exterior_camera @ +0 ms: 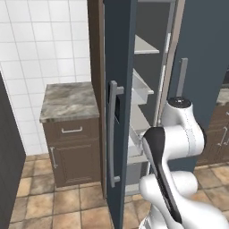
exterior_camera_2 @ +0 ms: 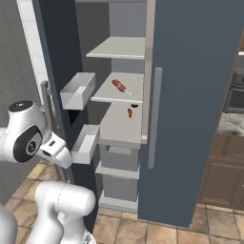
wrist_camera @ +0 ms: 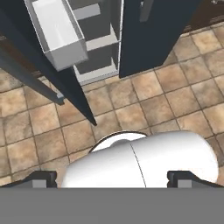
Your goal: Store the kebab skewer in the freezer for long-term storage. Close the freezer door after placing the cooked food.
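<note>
You are looking at a tall slate-blue freezer (exterior_camera_2: 190, 95) with its left door swung wide open. In the right base view, the kebab skewer (exterior_camera_2: 119, 86) lies on a pale grey inner shelf (exterior_camera_2: 107, 95), the second of those in view from the top, with its reddish-brown meat toward the back left and its thin pale stick pointing toward the front right. On the shelf just below it sits a small reddish-orange bit (exterior_camera_2: 129, 113), too small to identify. The freezer door (exterior_camera: 120, 112) stands edge-on to you in the left base view, its long grey vertical handle (exterior_camera: 112, 134) facing left and its grey inner bins (exterior_camera_2: 78, 90) facing the shelves. The plain right door (exterior_camera_2: 200, 71) is shut. Left of the freezer stands a low brown cabinet (exterior_camera: 74, 147) with a marble top, against a white tiled wall (exterior_camera: 44, 40). In the hand view, the gripper (wrist_camera: 113, 179) points down at the brown tiled floor (wrist_camera: 153, 100), its two dark fingertips (wrist_camera: 186, 179) spread far apart at opposite sides of the frame, holding nothing. The arm is folded close in front of the open door, apart from the skewer.
</note>
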